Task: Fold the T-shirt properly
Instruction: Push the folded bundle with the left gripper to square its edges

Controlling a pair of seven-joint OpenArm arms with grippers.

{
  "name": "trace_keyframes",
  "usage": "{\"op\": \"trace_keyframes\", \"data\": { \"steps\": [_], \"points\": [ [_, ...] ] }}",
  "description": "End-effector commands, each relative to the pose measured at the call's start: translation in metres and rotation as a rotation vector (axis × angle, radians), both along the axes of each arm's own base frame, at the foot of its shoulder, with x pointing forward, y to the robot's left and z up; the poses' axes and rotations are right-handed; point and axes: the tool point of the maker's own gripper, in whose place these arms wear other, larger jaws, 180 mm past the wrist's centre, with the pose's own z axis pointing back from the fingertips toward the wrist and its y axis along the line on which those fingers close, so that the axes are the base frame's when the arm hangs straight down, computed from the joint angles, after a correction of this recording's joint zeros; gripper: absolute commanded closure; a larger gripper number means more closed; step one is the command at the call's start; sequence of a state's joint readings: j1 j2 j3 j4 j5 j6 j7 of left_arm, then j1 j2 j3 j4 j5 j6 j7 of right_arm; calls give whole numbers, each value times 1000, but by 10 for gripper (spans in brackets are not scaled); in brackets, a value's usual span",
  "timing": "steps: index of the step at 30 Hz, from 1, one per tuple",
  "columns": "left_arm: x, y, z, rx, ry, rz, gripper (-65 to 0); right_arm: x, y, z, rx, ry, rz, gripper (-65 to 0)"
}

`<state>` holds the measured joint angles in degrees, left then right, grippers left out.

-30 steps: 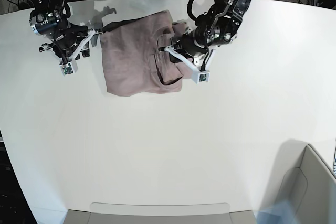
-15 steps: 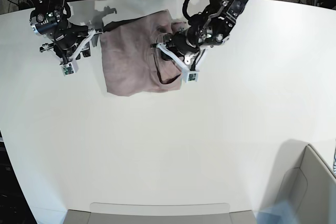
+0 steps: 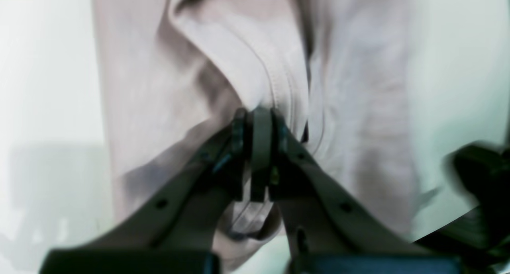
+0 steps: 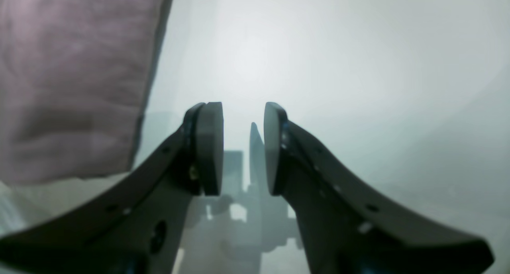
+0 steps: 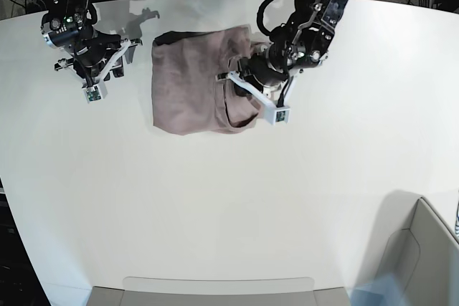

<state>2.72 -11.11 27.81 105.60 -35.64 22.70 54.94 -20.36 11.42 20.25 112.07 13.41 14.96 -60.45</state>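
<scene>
T-shirt (image 5: 190, 80): dusty pink, wrinkled, bunched in a rough folded block on the far middle of the white surface (image 5: 229, 206).
Collar (image 3: 285, 83): ribbed edge pinched at the left claw's tips.
Left claw (image 3: 257, 124): closed tight on T-shirt cloth beside the collar seam.
Right claw (image 4: 242, 146): parted, holding nothing, above bare surface just beside the T-shirt's edge.

Base overhead; 2 wrist close-ups.
</scene>
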Motion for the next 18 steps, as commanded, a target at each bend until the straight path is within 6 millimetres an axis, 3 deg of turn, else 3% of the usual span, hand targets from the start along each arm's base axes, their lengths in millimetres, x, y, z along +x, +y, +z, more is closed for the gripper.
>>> {"op": "trace_keyframes", "data": {
  "steps": [1,11,18],
  "points": [
    [6,2,8,-11,-27,16,0,5,-1,8,-3,-32,7,-165],
    [9,12,5,15,-29,24,0,6,-1,9,-2,-37,8,-165],
    [17,46,-5,63,-11,93,0,6,-1,9,-2,-35,8,-165]
  ]
}}
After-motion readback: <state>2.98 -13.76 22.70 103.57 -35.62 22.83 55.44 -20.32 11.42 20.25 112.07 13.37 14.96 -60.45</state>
